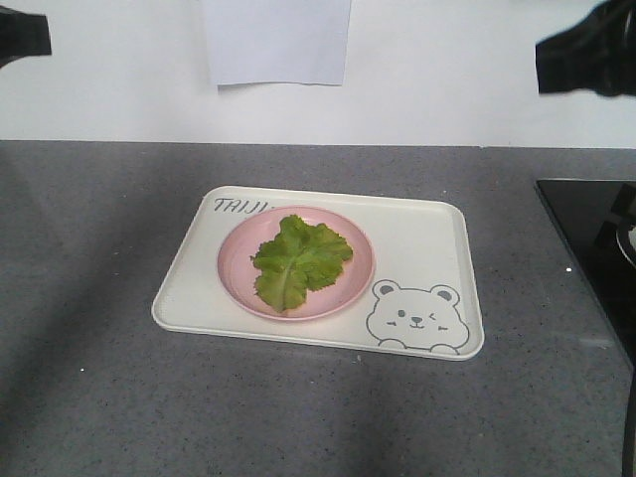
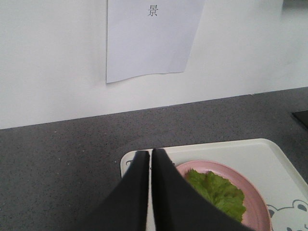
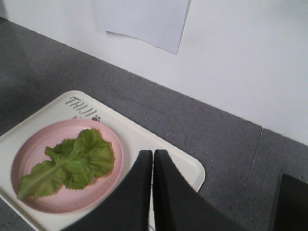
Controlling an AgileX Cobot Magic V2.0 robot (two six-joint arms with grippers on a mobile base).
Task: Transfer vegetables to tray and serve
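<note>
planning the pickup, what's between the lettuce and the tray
The pink plate: the lettuce lies on it, and it stands on the tray, clearest in the front view.

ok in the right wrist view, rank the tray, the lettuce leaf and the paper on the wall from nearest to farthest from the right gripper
From the right gripper:
1. The tray, its rim well below the fingertips.
2. The lettuce leaf, off to the image left on the pink plate.
3. The paper, up on the wall behind the counter.

Lettuce leaf (image 1: 298,260) lies on the plate (image 1: 238,268), plate sits left of centre on the tray (image 1: 437,248), tray rests mid-counter (image 1: 89,397). Paper sheet (image 1: 278,40) hangs on the wall behind; possibly a cooktop (image 1: 586,229) at right.
</note>
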